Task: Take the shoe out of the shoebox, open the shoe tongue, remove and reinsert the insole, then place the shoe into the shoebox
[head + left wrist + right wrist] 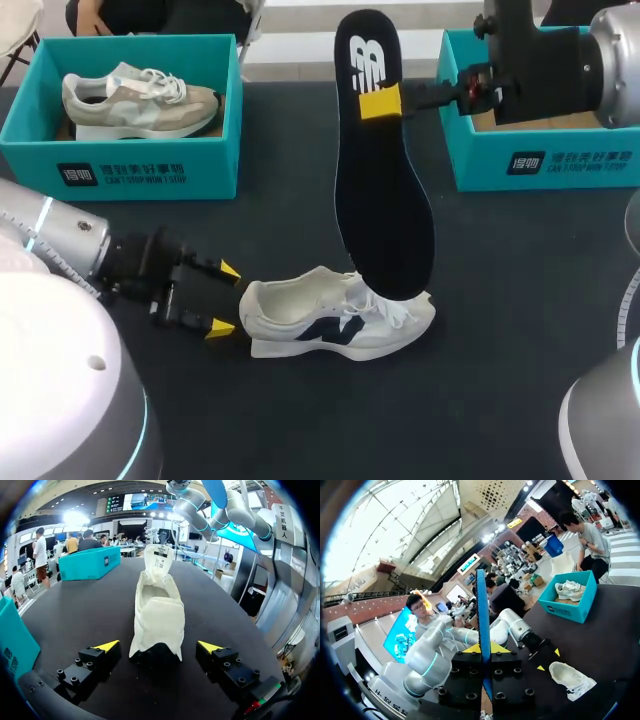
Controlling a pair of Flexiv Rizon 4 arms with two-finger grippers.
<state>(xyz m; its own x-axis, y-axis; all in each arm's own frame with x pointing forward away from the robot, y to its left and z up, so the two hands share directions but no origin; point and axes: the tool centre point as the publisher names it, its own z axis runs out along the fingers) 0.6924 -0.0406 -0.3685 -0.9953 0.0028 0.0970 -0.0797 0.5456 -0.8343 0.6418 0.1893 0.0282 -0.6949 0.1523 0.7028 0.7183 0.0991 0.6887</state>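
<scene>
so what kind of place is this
Likely a robot demo or test bench for shoe handling: a dark table carries a teal shoebox with a beige sneaker in it and a second shoebox, a white shoe lies loose, and the right gripper holds up a black insole.

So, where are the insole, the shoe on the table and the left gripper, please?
insole (385, 200): head view, middle of its dark face.
shoe (335, 328): head view, navy logo on its side.
left gripper (224, 299): head view, midway between its yellow tips.
</scene>
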